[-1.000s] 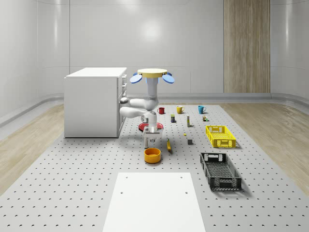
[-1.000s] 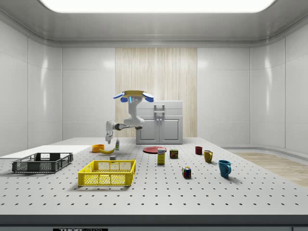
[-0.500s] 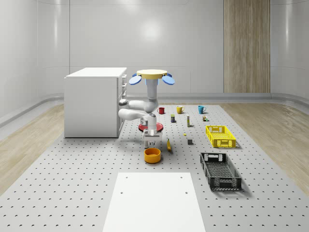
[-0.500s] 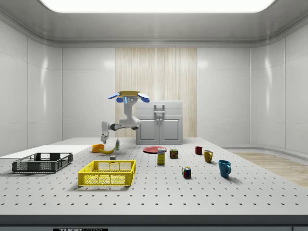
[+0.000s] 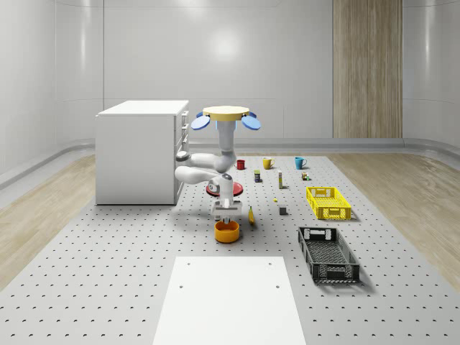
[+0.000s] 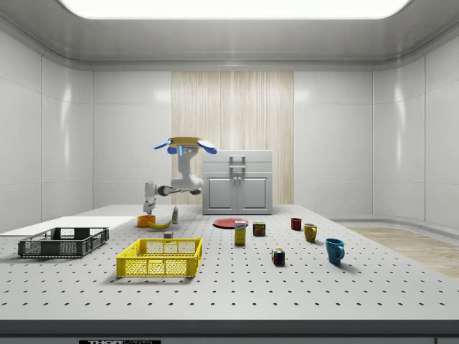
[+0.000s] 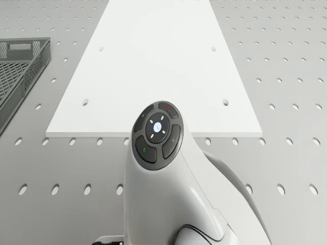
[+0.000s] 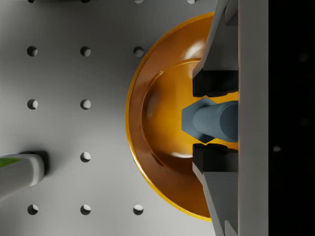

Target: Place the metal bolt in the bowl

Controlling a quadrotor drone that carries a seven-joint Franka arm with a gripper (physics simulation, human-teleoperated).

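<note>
Metal bolt (image 8: 209, 120) is sitting clamped between the two pads of my tool (image 8: 214, 120), directly above the orange bowl (image 8: 162, 123), while my drone (image 5: 226, 115) is hovering over the perforated tabletop (image 5: 129, 273) beside the white cabinet (image 5: 140, 151). I am judging the bolt off-centre over the basin, so releasing from this height is risking a bounce off the sloped wall, over the rim, and away toward the nearby banana (image 5: 251, 215).

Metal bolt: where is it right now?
The metal bolt is clamped in the pincer, directly above the orange bowl. In the whole-scene view the pincer hangs just over the bowl, beside the banana.
</note>
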